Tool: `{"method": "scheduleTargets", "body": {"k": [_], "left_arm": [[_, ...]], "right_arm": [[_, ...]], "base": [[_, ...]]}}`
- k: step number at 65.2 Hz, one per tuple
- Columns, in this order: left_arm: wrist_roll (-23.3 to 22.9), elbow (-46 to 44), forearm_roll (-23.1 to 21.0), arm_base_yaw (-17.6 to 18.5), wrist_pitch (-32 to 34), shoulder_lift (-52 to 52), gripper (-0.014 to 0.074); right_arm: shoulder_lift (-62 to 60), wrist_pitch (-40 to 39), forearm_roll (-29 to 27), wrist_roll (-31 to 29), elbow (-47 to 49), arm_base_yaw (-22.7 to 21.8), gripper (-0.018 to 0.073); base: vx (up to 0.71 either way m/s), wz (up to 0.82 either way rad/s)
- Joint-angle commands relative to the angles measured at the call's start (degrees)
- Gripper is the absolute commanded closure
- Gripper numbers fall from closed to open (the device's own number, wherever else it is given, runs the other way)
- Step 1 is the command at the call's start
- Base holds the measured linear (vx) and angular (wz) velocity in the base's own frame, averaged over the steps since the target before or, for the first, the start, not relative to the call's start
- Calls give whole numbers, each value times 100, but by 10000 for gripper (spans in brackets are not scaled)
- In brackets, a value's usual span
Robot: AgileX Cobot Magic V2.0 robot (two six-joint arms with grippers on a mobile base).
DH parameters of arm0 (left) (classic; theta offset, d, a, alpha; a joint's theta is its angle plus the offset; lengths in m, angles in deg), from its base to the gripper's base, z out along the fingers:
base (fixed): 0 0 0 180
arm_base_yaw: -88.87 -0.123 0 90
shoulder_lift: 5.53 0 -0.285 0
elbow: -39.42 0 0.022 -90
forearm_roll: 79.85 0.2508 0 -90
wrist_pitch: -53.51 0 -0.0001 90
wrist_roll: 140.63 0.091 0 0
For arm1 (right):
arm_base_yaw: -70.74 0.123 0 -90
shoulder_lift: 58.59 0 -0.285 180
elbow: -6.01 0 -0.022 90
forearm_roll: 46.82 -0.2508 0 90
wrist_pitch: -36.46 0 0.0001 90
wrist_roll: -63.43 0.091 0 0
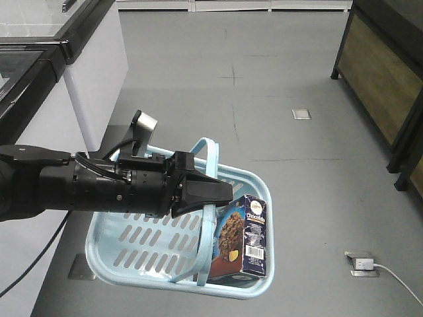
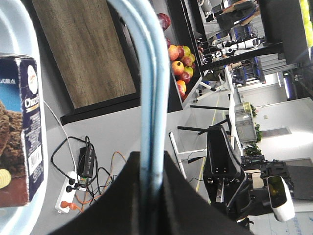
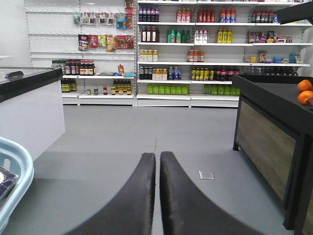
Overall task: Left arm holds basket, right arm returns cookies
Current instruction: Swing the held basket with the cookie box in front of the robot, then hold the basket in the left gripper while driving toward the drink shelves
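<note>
— How did the end effectors stand?
— The left end effector (image 1: 213,197) clamped the loop handle (image 1: 209,150) of the light blue basket (image 1: 125,257). The right end effector (image 3: 157,159) was pinched together, empty.
— And the cookies?
— The cookie box (image 1: 243,236) stood upright inside the basket, at its right end. Holding looked done; returning hadn't started, I'd judge.
— Any writing?
— "Choco…" in white, plus a barcode (image 1: 254,252).
</note>
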Motion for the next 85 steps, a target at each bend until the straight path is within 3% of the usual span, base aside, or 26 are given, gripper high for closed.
{"method": "scheduleTargets", "body": {"k": [1,85], "left_arm": [[79,-157,-681,23,-351,-287,602],[79,-157,-682,23,-356,-287,602]], "right_arm": [[-74,-433,37,-18,-97,-6,570],[-74,-433,37,-18,-97,-6,570]], "base": [[0,0],[4,-2]]}}
